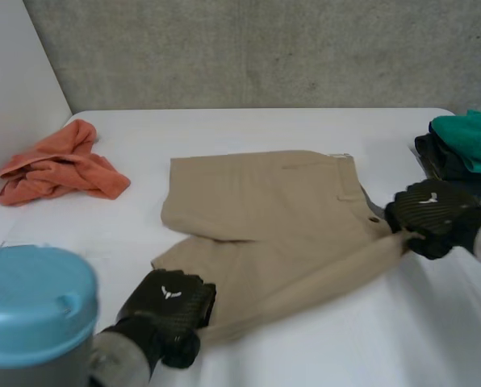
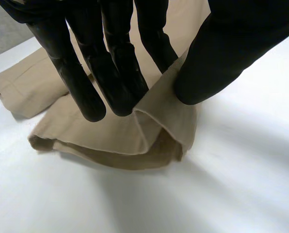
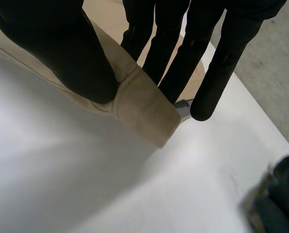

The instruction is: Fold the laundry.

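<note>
Your left hand (image 1: 166, 308) pinches a leg hem of the tan cotton shorts (image 1: 257, 214), and your right hand (image 1: 430, 211) pinches the waistband end, with the shorts' edge stretched between them. Bare white bench (image 1: 345, 339) lies beside both hands. A teal-and-dark folded stack (image 1: 465, 149) sits near your right hand.

The place looked like a robot test lab, not a home. A plain white table (image 1: 321, 347) stood against a bare grey concrete wall (image 1: 265, 48), with a blank white panel (image 1: 10, 97) along its left edge. At the table's near left corner rose the light-blue cap (image 1: 31, 302) of a grey robot arm (image 1: 115, 359). The only household things were pieces of laundry: tan shorts (image 1: 257, 201) in the middle, an orange cloth (image 1: 59, 165) crumpled by the left edge, and folded green and dark clothes (image 1: 466, 141) at the right edge.
</note>
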Controlling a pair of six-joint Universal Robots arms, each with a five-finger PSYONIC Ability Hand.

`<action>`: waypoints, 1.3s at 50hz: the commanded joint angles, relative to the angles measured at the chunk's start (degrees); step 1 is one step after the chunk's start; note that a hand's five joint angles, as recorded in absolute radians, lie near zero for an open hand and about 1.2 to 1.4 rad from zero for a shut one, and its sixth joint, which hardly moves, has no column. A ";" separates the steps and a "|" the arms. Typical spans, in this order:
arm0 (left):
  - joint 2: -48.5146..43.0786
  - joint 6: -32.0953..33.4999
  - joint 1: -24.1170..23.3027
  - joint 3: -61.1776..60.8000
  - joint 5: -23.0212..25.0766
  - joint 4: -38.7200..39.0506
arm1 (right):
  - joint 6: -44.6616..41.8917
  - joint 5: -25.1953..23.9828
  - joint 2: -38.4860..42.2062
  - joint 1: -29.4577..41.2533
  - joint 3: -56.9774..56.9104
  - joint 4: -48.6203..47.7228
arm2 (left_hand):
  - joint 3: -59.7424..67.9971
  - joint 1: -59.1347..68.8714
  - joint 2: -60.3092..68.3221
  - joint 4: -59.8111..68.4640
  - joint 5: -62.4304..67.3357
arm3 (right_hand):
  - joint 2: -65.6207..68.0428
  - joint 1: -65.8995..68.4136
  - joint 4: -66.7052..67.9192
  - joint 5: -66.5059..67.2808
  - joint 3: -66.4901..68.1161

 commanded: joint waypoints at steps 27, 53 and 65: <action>-33.80 23.36 15.21 41.17 4.27 23.24 | 13.75 19.72 23.68 12.69 -29.40 -11.80 | 11.95 14.92 11.61 11.54 12.24 | 13.17 19.45 11.39 13.38 12.57; -41.75 25.82 17.06 48.33 8.49 38.01 | 19.98 23.18 24.52 15.69 -29.69 -22.58 | -58.05 -55.08 -58.39 -58.46 -57.76 | -56.83 -50.55 -58.61 -56.62 -57.43; -24.95 17.12 13.72 25.73 8.40 37.57 | 22.55 14.98 19.30 8.04 -16.41 -7.68 | -58.05 -55.08 -58.39 -58.46 -57.76 | -32.69 -26.42 -34.47 -32.48 -33.29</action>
